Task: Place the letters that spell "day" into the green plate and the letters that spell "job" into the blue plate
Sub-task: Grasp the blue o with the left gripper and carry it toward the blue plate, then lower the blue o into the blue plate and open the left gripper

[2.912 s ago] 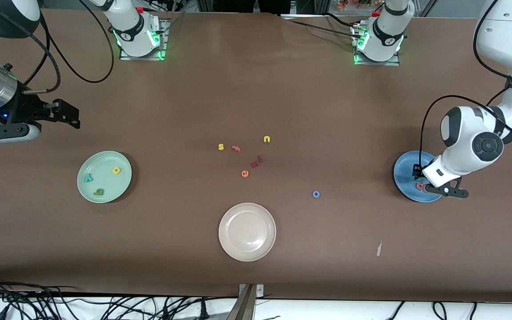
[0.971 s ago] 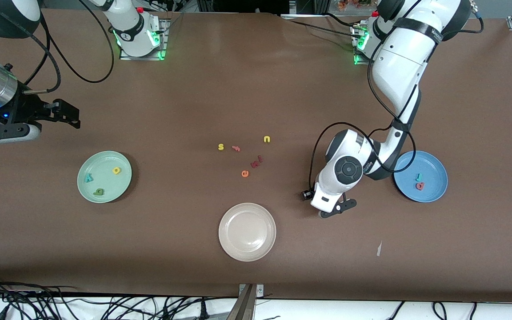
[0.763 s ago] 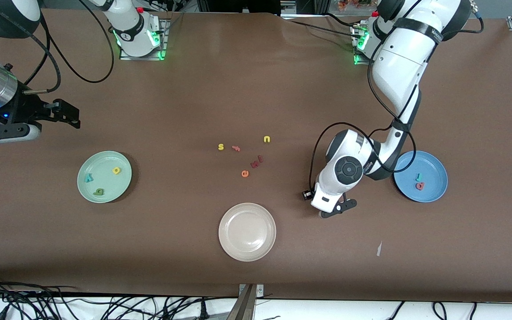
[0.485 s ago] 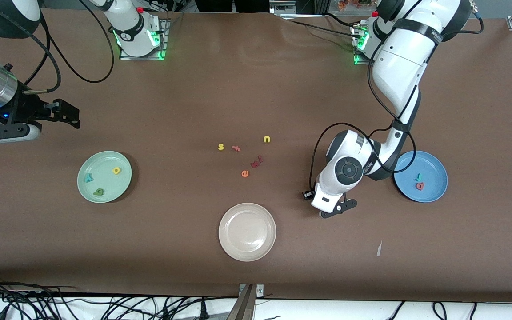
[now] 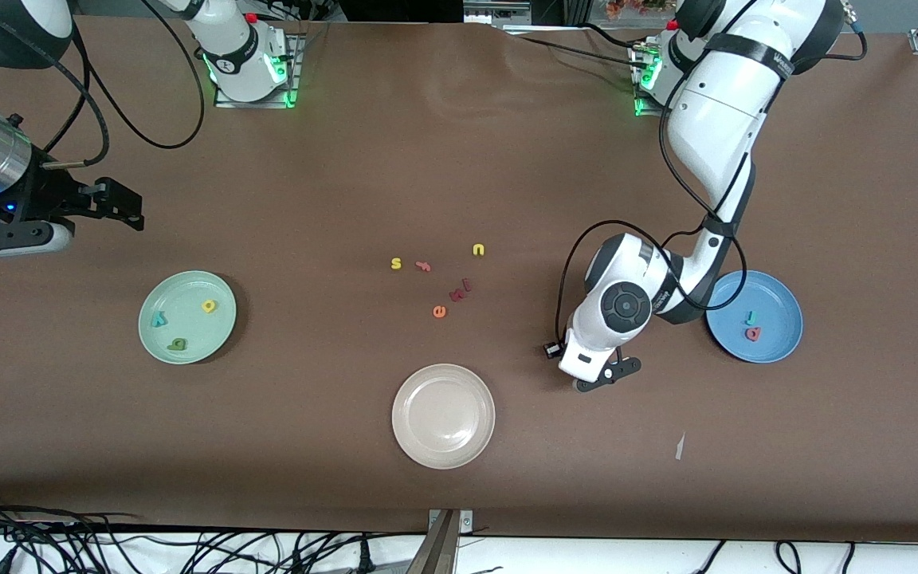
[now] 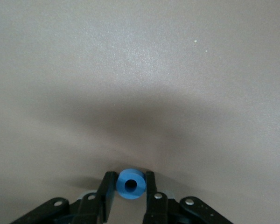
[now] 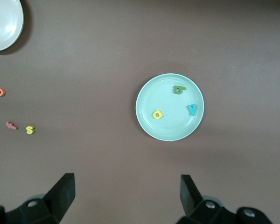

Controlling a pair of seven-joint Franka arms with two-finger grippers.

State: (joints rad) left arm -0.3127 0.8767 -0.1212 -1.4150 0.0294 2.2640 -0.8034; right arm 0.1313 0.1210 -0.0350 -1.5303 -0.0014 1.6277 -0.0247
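The left gripper [image 6: 129,198] is low on the table [image 5: 459,143], between the beige-white plate [image 5: 443,415] and the blue plate [image 5: 778,339]. In the left wrist view its two fingers [image 6: 107,189] stand narrow on each side of the blue ring o [image 6: 131,184] and touch it; the ring lies flat on the table between them. In the front view the ring is hidden under the left arm's wrist. The blue plate is at 3 o'clock from the left gripper, near the left arm's end of the table. It holds the teal j [image 5: 751,318] and the salmon-red letter [image 5: 752,334], which is just at 6 o'clock of the j. The green plate [image 5: 188,287] lies toward the right arm's end and carries the yellow letter [image 5: 209,305], the teal y [image 5: 158,320] and the dark green letter [image 5: 178,344]. The right gripper [image 7: 126,191] waits in the air over the table at about 11 o'clock from the green plate, with fingers wide apart and nothing between them. At the table's middle lie the yellow s [image 5: 396,263], the yellow u [image 5: 478,249], the orange e [image 5: 439,312] and small dark red letters [image 5: 459,291].
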